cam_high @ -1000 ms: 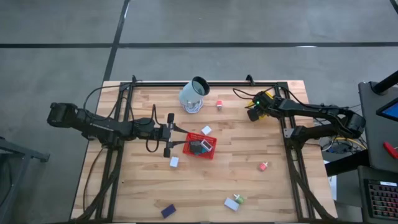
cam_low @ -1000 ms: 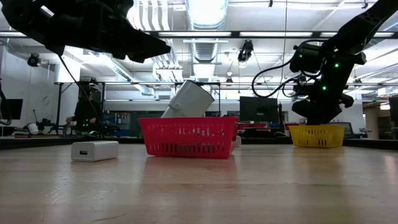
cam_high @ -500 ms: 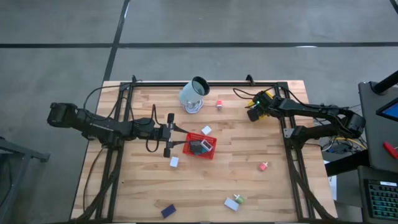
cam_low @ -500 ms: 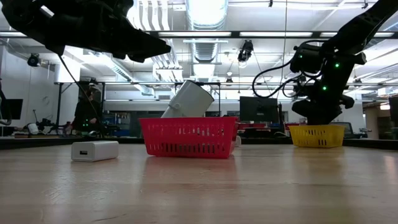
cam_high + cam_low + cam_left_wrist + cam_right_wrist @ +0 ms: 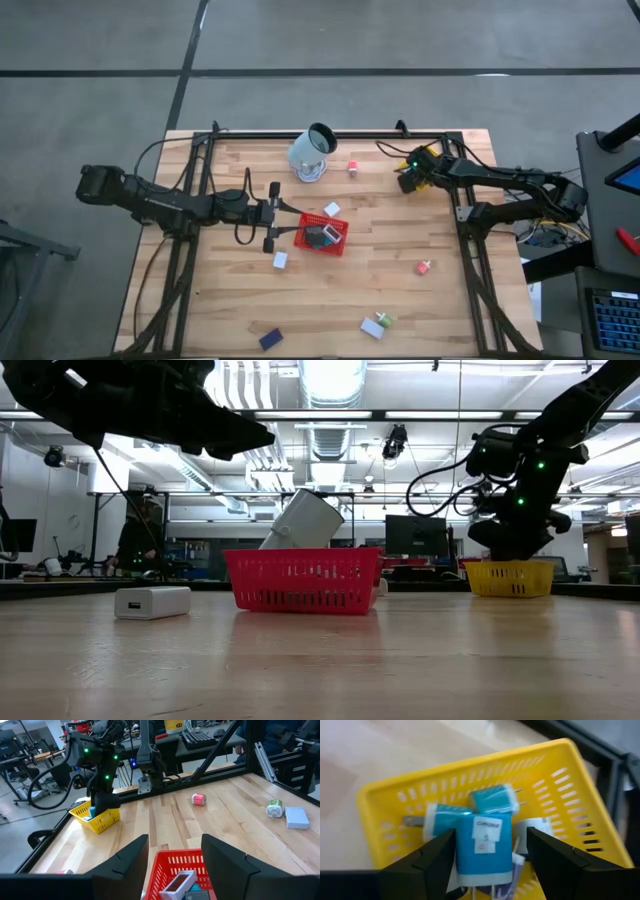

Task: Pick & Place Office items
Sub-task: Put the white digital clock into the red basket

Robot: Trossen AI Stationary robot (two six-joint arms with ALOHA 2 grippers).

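The step in hand looks like a drop-off: the right end effector hangs just above the yellow mesh tray at the far right part of the table, its fingers spread wide with a blue-and-white block between them. Whether the pads touch that block I cannot tell; it seems to lie on the pile, beside two teal-and-white plug-like items already in the tray. In the high view that end effector sits over the same spot.

The left end effector waits above the near rim of the red mesh tray, fingers moderately apart and holding nothing. A white flat item lies in that tray.

Other office items are scattered on the table: a small white block just beside the red tray, a dark blue block near the front edge, a white rectangle touching a green piece, a pink-red piece and another near the tipped pale cup.

Next, I judge, the right arm must lift clear of the tray without dragging the block, then go for a loose item, perhaps the nearby pink-red one.

Against the frames a second ago, neither arm has shifted visibly and every table item lies where it did; only the right fingers have widened.
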